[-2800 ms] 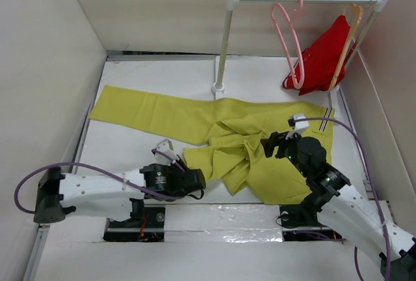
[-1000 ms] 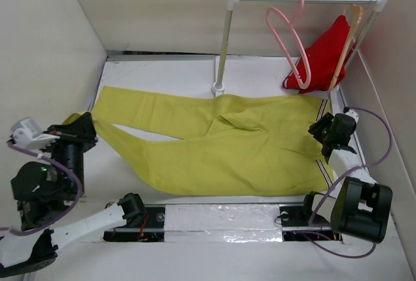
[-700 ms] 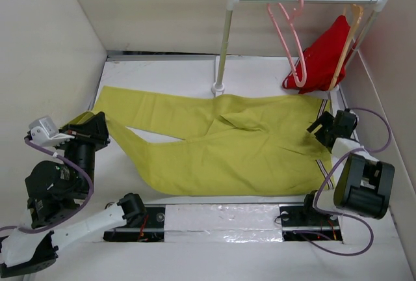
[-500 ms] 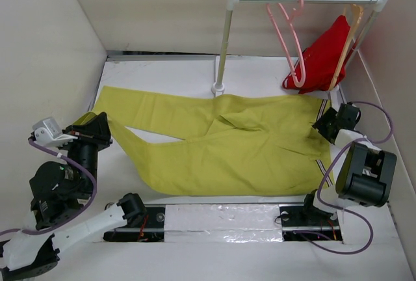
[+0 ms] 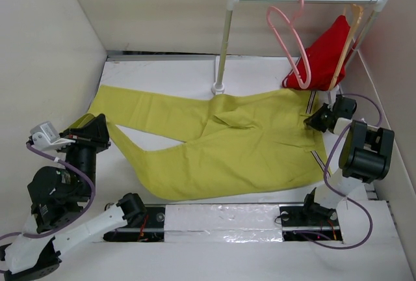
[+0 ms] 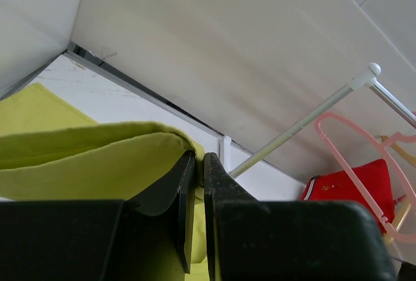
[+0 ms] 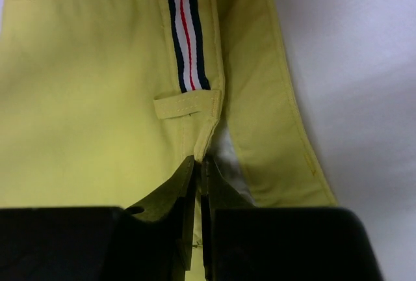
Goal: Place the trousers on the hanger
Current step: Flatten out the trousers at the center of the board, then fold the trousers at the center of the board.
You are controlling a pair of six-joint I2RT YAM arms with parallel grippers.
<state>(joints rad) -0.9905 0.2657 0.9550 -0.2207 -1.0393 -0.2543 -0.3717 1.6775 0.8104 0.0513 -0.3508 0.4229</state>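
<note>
The yellow-green trousers (image 5: pixel 221 144) lie spread across the table, legs to the left and waistband to the right. My left gripper (image 5: pixel 91 128) is shut on the end of one trouser leg (image 6: pixel 97 157) at the left and holds it off the table. At the right, my right gripper (image 5: pixel 317 120) is shut on the waistband edge (image 7: pixel 214 128), beside its striped lining (image 7: pixel 184 34). The pink hanger (image 5: pixel 290 34) hangs by its hook from the rail at the back right; it also shows in the left wrist view (image 6: pixel 354 177).
A white rack (image 5: pixel 224 40) with a top rail stands at the back; its post foot rests just behind the trousers. A red garment (image 5: pixel 322 56) on a tan wooden hanger (image 5: pixel 351 21) hangs beside the pink one. Walls enclose the table on the left, back and right.
My right gripper has shut on the waistband and pulled it back and inward, keeping that edge low. The left arm moved up and out to the left, lifting the leg end well off the table. The pink hanger swung a little.
</note>
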